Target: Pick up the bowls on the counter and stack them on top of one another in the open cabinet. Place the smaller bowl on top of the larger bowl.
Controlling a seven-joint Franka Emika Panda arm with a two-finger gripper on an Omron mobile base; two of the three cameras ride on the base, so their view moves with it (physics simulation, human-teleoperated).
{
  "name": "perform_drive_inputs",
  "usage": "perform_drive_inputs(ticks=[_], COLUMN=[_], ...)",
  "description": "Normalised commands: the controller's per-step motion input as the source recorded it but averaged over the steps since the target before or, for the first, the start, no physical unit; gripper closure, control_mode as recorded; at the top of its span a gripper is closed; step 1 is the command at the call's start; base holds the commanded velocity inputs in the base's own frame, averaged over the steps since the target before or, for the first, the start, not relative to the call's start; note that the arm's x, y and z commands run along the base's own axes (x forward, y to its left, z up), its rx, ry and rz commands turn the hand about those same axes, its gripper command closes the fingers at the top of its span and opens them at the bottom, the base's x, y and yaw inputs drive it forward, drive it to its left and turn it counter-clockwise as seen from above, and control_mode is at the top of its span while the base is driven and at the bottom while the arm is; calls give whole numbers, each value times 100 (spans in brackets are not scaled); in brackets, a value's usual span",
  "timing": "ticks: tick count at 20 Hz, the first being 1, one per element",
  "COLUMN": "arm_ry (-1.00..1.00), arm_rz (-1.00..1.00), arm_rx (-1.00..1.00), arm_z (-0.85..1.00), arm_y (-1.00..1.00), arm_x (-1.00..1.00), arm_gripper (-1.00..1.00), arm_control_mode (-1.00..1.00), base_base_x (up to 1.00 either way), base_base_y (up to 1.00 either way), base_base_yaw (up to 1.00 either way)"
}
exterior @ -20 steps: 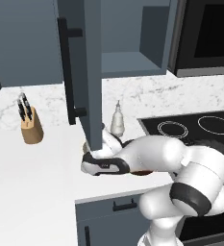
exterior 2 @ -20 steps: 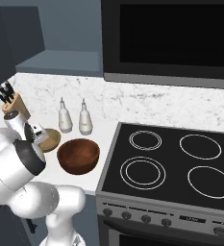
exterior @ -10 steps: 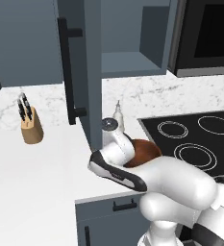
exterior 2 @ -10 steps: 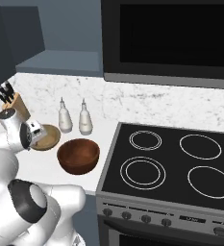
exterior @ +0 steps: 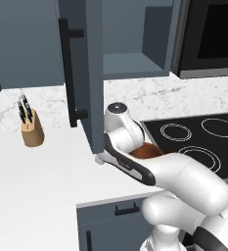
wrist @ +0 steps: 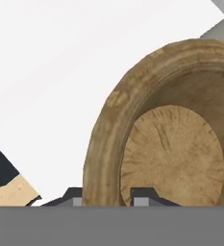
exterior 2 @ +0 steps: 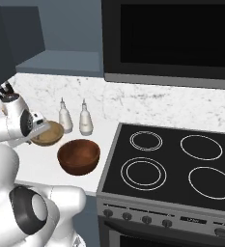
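White marble counter [exterior 2: 41,169] with grey veining runs along the wall here, a black stovetop [exterior 2: 172,164] with four rings set into it on the right and a dark oven front above that. Over the counter the cabinet [exterior: 135,39] stands open, its slab door [exterior: 83,73] swung out toward us with the long black bar handle on it, a bare shelf showing inside. Down at the counter, the pincer [wrist: 104,199] is clamped narrow on the thick rim of the smaller bowl [exterior 2: 49,133], one fingertip outside the rim and one inside, seen from the hand camera; whether the bowl is lifted clear of the surface I cannot tell. That tan bowl sits to the left of and a little behind the larger bowl [exterior 2: 78,156], the glossy reddish-brown one, which rests on the counter near the stovetop's left edge. Two small white bottles [exterior 2: 75,118] stand side by side just behind the bowls, near the backsplash. Further left along the counter, a tan knife block [exterior: 31,128] with dark handles stands well apart from all this. Dark drawers [exterior: 110,220] sit under the counter edge.
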Motion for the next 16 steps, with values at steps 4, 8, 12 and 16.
perform_drive_inputs(ticks=[4,8,12,16], arm_ry=[10,1,0,0], arm_rz=[0,0,0,0], arm_rx=[0,0,0,0], arm_z=[3,0,0,-4], arm_y=[-52,-51,-60,-51], arm_x=[-23,-6,0,0], arm_gripper=[100,100,100,100], arm_control_mode=[-100,-100,-100,-100], base_base_x=[0,0,0,0], base_base_y=[0,0,0,0], base_base_yaw=[0,0,0,0])
